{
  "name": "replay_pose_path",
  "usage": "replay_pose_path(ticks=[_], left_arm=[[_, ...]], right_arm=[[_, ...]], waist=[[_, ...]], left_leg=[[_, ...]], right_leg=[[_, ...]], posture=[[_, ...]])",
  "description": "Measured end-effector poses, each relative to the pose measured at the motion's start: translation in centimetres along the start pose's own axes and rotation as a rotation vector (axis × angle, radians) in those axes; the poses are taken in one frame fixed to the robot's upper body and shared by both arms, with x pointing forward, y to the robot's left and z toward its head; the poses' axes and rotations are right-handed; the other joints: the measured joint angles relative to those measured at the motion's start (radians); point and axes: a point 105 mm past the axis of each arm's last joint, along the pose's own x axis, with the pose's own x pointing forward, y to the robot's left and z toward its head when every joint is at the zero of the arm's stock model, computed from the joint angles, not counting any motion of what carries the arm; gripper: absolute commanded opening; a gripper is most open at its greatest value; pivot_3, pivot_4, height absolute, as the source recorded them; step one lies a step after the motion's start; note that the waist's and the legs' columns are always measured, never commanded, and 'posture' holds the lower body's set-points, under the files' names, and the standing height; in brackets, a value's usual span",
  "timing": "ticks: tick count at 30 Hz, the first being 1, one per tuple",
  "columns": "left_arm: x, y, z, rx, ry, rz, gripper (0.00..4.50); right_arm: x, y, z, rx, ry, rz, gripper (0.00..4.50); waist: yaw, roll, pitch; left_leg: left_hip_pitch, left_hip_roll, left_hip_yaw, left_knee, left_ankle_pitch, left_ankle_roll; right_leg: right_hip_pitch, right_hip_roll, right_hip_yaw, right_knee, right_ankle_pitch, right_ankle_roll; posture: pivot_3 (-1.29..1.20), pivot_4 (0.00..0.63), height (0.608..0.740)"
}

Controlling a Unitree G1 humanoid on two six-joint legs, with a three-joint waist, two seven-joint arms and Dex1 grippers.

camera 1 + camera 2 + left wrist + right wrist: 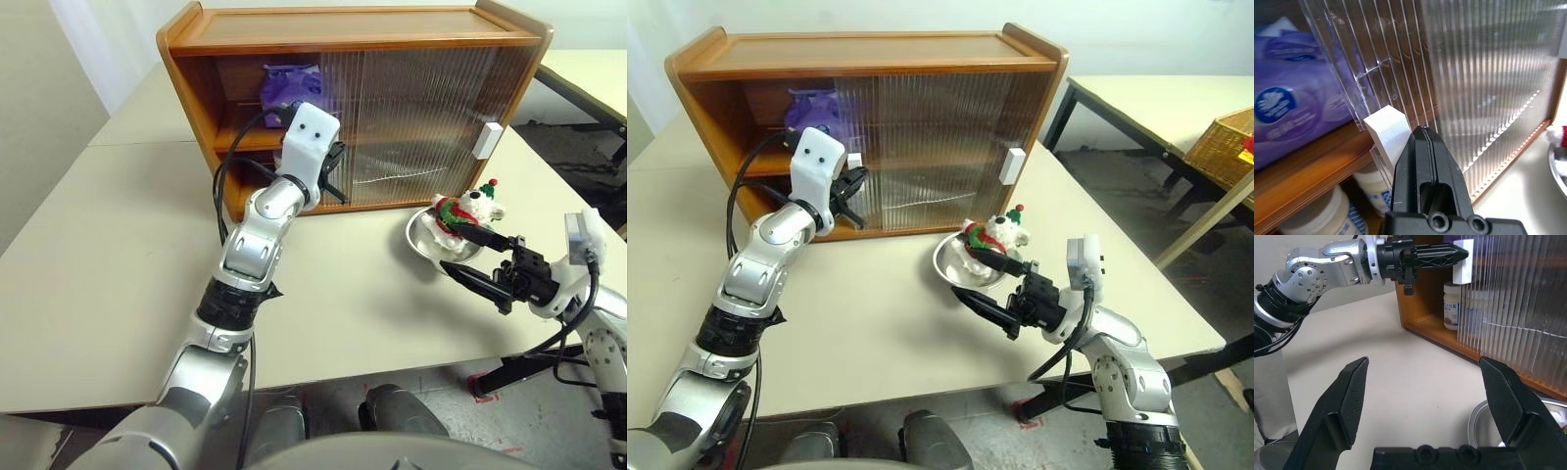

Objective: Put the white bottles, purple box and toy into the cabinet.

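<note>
Pressed together, tips against the white rectangular handle (1387, 131) of the ribbed translucent sliding door (1488, 88): left gripper's black fingers (1422, 161), at the open left end of the large orange-brown wooden cabinet (353, 27). Behind that door edge, on the upper shelf, the soft lilac-purple tissue box (1290, 105) with its round blue logo; below it, on the lower shelf, two squat white plastic bottles (1320, 213) with blue-printed labels, already stowed. Spread wide and empty, well short of the cabinet: right gripper's black fingers (1354, 391), hovering over the pale bench (118, 255) just beside the round steel bowl (426, 240). In that bowl, still outside the cabinet, the small white plush bear toy (468, 211) in red-and-green hat and scarf. Apparent step in hand: sliding the door by its handle to shut the left bay. Best done by pushing flat against the handle's side, along the track, with steady level travel so the panel does not bind or tilt. Worth clearing the left arm from the door before bringing the toy across.
</note>
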Motion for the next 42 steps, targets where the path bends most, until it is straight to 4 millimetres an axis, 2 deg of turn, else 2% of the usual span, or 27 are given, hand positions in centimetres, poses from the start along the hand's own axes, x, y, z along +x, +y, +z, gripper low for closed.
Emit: replay_pose_path(ticks=[6, 23, 28, 37, 42], left_arm=[[-0.9, 1.3, -0.5, 0.003, 0.026, 0.038, 0.03], [-5.2, 5.9, -2.3, 0.036, 0.091, 0.181, 0.03], [-6.2, 7.3, -2.8, 0.044, 0.112, 0.22, 0.03], [-7.5, 8.7, -3.2, 0.052, 0.133, 0.271, 0.03], [-8.2, 9.0, -3.5, 0.053, 0.147, 0.29, 0.03]], right_arm=[[0.0, 0.0, 0.1, -0.002, -0.003, 0.012, 4.5], [0.0, -0.2, 0.7, 0.001, -0.054, 0.044, 4.5], [-0.2, 0.0, 1.4, -0.004, -0.101, 0.071, 4.5], [0.0, 0.3, 2.1, -0.001, -0.171, 0.1, 4.5], [0.0, 0.4, 2.3, -0.006, -0.18, 0.117, 4.5]], waist=[[0.0, 0.0, 0.0], [0.006, 0.0, 0.0], [0.01, 0.0, 0.0], [0.018, 0.0, 0.0], [0.021, 0.0, -0.001]], left_leg=[[0.002, 0.0, 0.0, -0.001, 0.0, 0.0], [0.002, 0.001, -0.004, -0.004, 0.0, -0.002], [0.002, 0.001, -0.004, -0.004, -0.001, -0.003], [0.002, 0.001, -0.006, -0.005, -0.002, -0.005], [0.002, 0.001, -0.006, -0.007, -0.003, -0.007]], right_leg=[[0.0, 0.0, 0.0, 0.0, 0.001, -0.002], [-0.002, 0.001, 0.0, 0.0, 0.001, -0.005], [-0.002, 0.001, 0.0, 0.0, 0.001, -0.007], [-0.003, 0.001, 0.0, 0.0, 0.0, -0.011], [-0.003, 0.002, -0.001, 0.0, 0.001, -0.018]], posture=[[-0.15, 0.0, 0.74], [-0.14, 0.0, 0.74], [-0.14, 0.0, 0.74], [-0.13, 0.0, 0.74], [-0.12, 0.0, 0.74]])
